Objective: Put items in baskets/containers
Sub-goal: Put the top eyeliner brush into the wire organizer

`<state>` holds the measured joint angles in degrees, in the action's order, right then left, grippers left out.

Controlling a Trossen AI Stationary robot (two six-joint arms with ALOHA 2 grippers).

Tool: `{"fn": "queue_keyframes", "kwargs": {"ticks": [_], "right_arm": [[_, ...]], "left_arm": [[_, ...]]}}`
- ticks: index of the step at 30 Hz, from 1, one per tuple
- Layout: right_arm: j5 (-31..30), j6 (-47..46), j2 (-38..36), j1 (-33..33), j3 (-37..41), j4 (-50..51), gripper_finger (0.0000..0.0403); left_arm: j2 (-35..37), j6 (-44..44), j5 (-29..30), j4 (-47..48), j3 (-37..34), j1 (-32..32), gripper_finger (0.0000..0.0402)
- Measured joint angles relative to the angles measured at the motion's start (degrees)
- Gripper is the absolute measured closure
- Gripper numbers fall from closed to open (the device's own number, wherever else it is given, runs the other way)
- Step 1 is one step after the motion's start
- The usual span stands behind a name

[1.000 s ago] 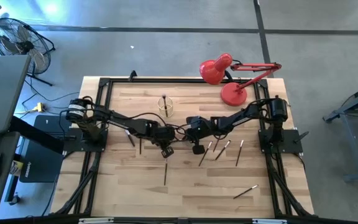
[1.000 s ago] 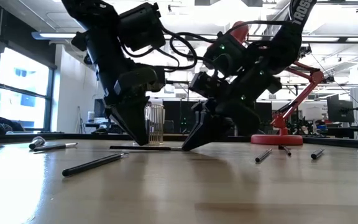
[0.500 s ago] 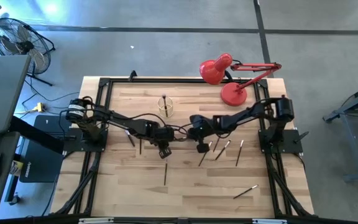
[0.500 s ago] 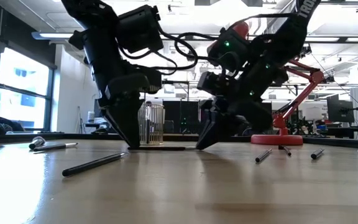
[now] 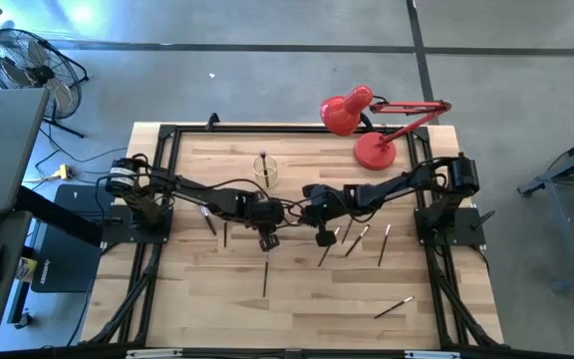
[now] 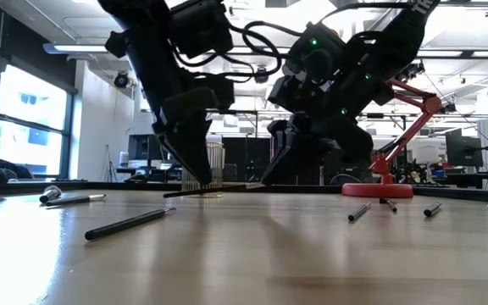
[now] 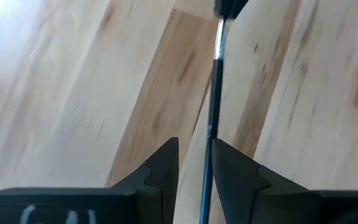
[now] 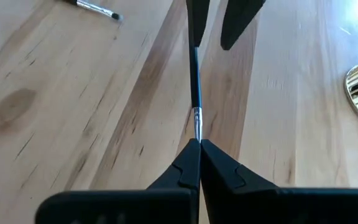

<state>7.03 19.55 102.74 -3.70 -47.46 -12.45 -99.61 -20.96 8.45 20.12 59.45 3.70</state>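
Room: grey concrete floor around the bench, a floor fan [image 5: 28, 62] at one far corner; the low view looks across into a lit workshop
Table: pale wooden top [image 5: 297, 299] inside a black frame, both arms reaching in toward its middle
Lamp: red desk lamp [image 5: 372, 120] at the far edge on the right arm's side, no part of the job
Cup: small gold wire cup [image 5: 265, 171] standing upright at the far middle of the table, one stick already upright in it
Left gripper: left gripper [image 7: 194, 163] low over the table centre; its fingers stand a little apart on either side of the stick's dark shaft, and whether they touch it I cannot tell
Right gripper: right gripper [image 8: 196, 149] facing the left one, fingers pressed together on the silvery end of the same stick
Stick in hand: shared stick [image 7: 213, 112] spans between the two grippers, near level and lifted just off the wood in the low view [image 6: 214, 190], near the cup but not above it
Loose sticks: a group of four [image 5: 352, 241] just beside the right gripper, one [image 5: 264, 279] nearer the front, one [image 5: 394, 306] toward the front right, two [image 5: 212, 224] by the left arm
Progress: early, as I judge it; one stick in the cup, one being passed or shared between the arms, about eight left lying on the table
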Motion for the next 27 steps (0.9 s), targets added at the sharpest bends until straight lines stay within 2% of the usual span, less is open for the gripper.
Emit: {"fn": "queue_keyframes", "kwargs": {"ticks": [5,11,18,23,27], "right_arm": [[0.0,0.0,0.0,0.0,0.0,-0.3,0.0402],[0.1,0.1,0.0,0.0,-1.5,0.6,0.0402],[0.4,2.4,-0.1,0.0,-4.9,5.0,0.0402],[0.1,2.3,-0.1,0.0,-5.1,5.5,0.0403],[-0.1,2.3,-0.1,0.0,-5.2,5.5,0.0403]], "left_arm": [[-1.6,0.2,-0.9,1.0,1.1,0.0,0.0308],[-5.9,0.2,-5.2,2.3,3.9,0.0,0.0308],[-8.9,0.0,-4.6,10.1,9.1,0.1,0.0308],[-9.0,-0.2,-0.7,10.1,9.2,0.0,0.0308],[-9.0,-0.9,-0.9,10.1,9.2,0.0,0.0308]]}}
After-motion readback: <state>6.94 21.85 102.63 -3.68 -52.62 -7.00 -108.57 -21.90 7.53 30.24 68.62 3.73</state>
